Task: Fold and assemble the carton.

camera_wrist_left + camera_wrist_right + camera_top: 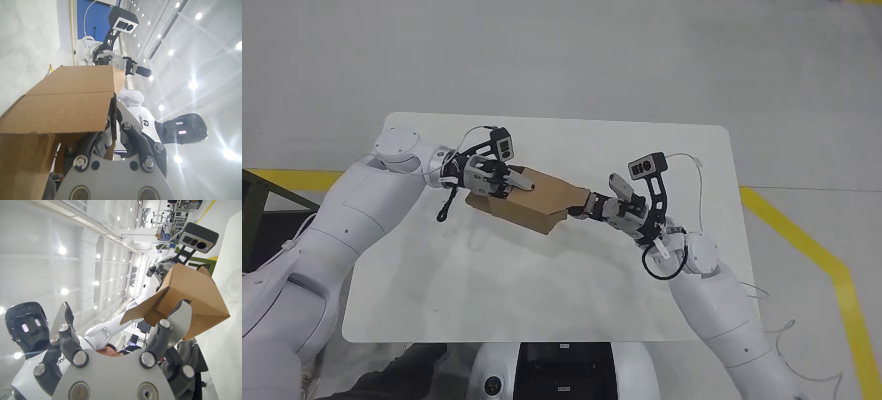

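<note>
Between the left gripper and the right gripper, over the white table, is the brown carton, part-opened. The left gripper is clamped on a wall at its end, the cardboard edge running down between its fingers. The right gripper's fingers are spread apart. One finger presses a loose end flap, and the other finger is off to the side in open air.

- White shells are covering left arm and right arm.
- Black camera brackets are topping left tool, right tool.
- Thin white cable is looping at right wrist.
</note>
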`<state>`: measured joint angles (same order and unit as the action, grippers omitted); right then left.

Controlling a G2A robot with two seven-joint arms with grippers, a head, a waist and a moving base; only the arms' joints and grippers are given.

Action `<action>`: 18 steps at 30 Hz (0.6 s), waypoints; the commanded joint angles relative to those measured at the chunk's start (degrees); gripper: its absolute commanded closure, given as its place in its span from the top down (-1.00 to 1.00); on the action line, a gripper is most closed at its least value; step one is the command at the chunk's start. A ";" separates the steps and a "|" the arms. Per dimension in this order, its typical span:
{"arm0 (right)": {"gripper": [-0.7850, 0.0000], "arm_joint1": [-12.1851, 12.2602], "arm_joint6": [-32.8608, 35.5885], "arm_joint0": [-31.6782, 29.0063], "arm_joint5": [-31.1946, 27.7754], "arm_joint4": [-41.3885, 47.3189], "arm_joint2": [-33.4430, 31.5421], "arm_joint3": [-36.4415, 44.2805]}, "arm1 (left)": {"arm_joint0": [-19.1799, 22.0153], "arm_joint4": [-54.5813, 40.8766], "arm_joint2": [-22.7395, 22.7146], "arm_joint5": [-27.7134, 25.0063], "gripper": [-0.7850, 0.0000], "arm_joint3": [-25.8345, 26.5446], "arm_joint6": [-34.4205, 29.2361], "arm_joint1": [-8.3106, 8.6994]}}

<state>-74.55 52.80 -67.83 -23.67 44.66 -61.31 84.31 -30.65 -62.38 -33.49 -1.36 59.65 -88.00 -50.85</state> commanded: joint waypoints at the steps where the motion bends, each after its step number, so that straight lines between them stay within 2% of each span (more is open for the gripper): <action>1: 1.00 0.00 1.29 0.14 1.08 1.25 -0.11 -0.22 | -0.11 0.15 -0.12 0.02 -1.00 -0.01 0.00 0.04; 6: 1.00 -0.05 3.61 0.58 2.76 2.73 -0.12 -0.79 | -0.33 0.32 -0.47 -0.04 -1.00 0.08 0.00 0.09; 18: 1.00 -0.34 3.77 0.83 3.33 2.78 0.00 -0.86 | -0.64 0.56 -1.15 -0.04 -1.00 0.49 0.00 -0.02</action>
<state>-74.85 56.70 -67.07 -20.13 47.69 -61.39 83.40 -31.28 -61.79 -34.57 -1.36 60.13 -88.00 -50.84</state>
